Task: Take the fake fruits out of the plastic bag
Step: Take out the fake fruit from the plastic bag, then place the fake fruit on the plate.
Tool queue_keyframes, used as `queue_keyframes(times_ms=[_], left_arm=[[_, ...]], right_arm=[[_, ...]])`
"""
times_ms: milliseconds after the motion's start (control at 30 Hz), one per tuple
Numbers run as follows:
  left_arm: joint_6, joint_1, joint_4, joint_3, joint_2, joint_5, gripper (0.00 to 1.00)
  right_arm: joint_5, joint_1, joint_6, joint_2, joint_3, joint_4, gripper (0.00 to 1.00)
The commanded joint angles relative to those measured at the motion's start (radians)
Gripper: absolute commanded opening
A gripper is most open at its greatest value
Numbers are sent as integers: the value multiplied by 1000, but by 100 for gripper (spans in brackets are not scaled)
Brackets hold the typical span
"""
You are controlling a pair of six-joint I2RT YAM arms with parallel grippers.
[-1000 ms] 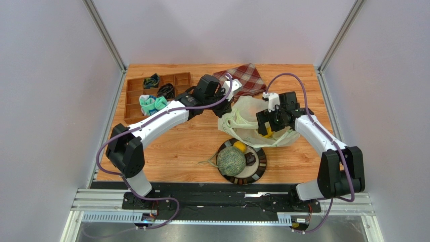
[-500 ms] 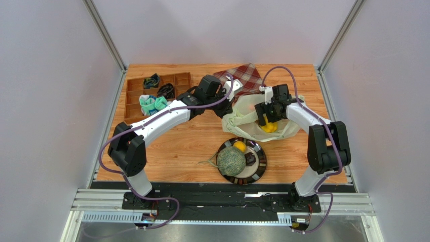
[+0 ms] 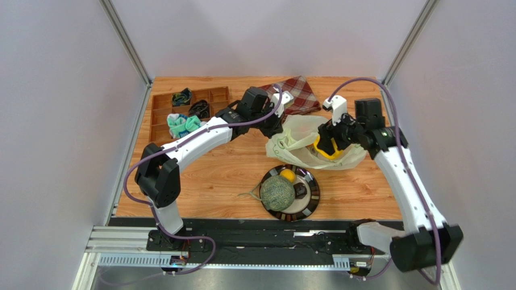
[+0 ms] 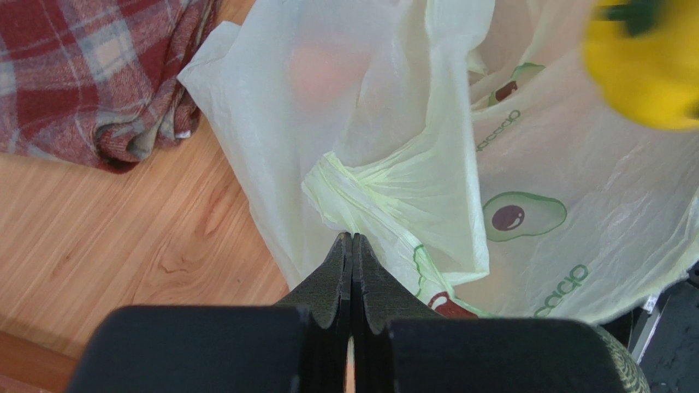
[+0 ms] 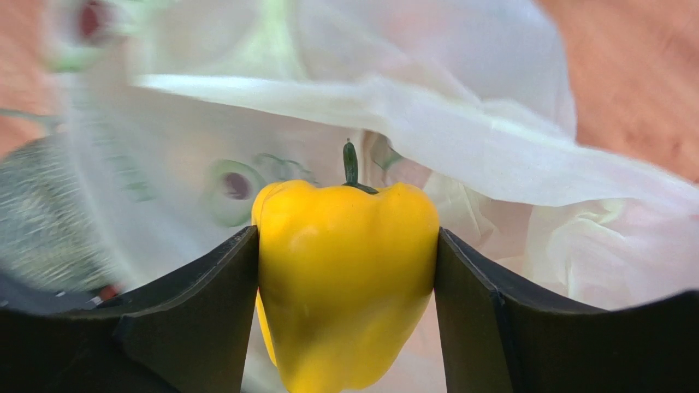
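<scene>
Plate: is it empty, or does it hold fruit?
Not empty. In the top view the melon and a small yellow fruit lie on the plate.

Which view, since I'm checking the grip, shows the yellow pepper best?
Right wrist: the yellow pepper is large and sharp, stem up, pressed between both fingers of the right hand. The top view shows only a small yellow patch above the bag; the left wrist, a blurred corner.
</scene>
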State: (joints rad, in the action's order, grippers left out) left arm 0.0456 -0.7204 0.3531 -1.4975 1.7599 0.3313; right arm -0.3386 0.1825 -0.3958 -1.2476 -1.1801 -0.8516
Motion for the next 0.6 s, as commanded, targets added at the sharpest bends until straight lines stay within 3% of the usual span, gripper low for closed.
queue_keyframes(times_ms=[0, 133, 300, 567], left_arm=[[-41, -7, -42, -73, 18, 21, 0], [-41, -7, -36, -105, 24, 11, 0], [-33, -7, -34, -101, 15, -3, 0], [-20, -7, -9, -41, -33, -3, 0]], right_arm=[[-212, 50, -75, 183, -69, -182, 54], [-258, 147, -155, 249, -41, -263, 57], [-284, 159, -335, 237, 100, -317, 54], [-182, 363, -393, 263, 373, -66, 53]])
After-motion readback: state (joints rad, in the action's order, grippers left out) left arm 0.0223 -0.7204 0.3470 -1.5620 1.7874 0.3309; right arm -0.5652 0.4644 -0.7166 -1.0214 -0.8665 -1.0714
